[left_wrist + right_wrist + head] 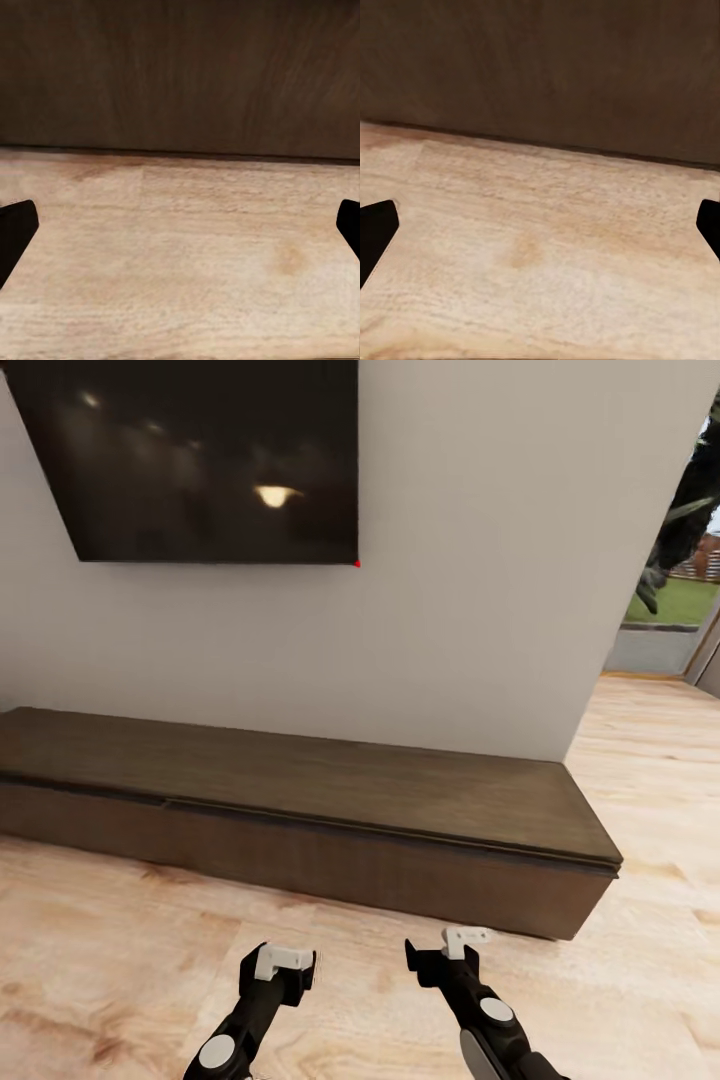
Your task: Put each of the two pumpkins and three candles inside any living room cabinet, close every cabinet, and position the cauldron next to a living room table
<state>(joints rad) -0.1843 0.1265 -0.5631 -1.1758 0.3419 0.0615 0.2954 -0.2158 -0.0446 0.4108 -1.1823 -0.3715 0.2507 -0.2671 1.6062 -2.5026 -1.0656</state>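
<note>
No readable text, labels, brands or numbers anywhere. Wall-mounted TV screen [205,455] dark, reflections only, no logo legible. Cabinet [300,810] fronts plain wood, unmarked. Arm housings unmarked.

a dark wall-mounted television [200,460] hangs on a plain off-white wall [480,580], reflecting a ceiling light. pale wood plank floor [120,960] below. at far right, a glass doorway [680,590] shows grass outside.
</note>
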